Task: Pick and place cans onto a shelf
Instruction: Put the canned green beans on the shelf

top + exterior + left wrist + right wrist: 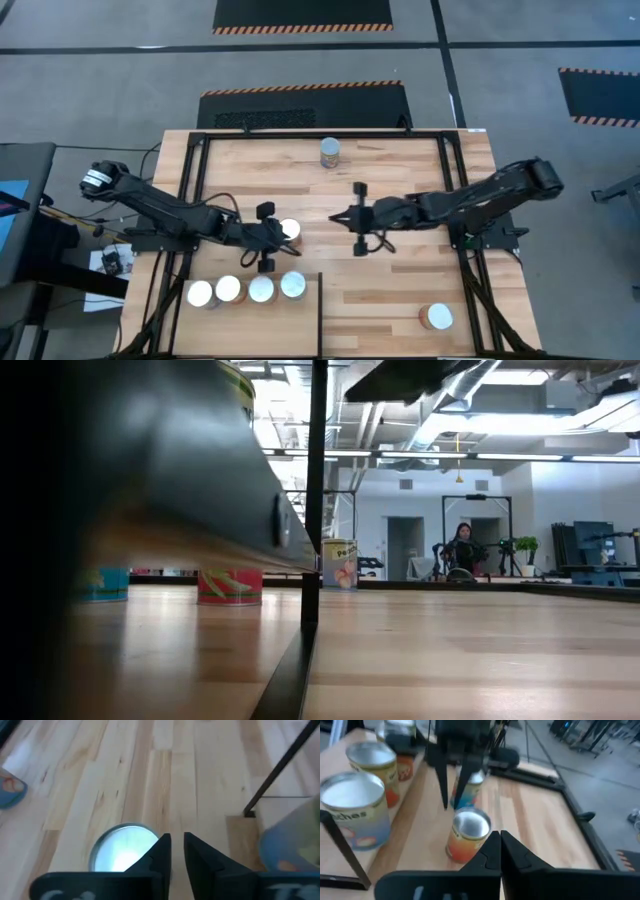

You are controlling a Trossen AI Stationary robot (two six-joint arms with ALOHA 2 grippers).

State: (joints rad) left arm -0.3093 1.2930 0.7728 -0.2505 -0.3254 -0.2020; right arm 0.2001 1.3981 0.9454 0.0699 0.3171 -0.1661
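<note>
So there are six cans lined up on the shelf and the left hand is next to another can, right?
Not quite: the high view shows four cans in a row on the shelf, not six. The rest holds: the left hand is next to another can on the table.

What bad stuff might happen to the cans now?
1. The left pincer is shut and sits beside a can, not around it. Moving sideways, it may knock the can over.
2. The right pincer points at the same spot from close by, so the arms might bump.
3. Four cans crowd the shelf edge; another can may hit them.
</note>
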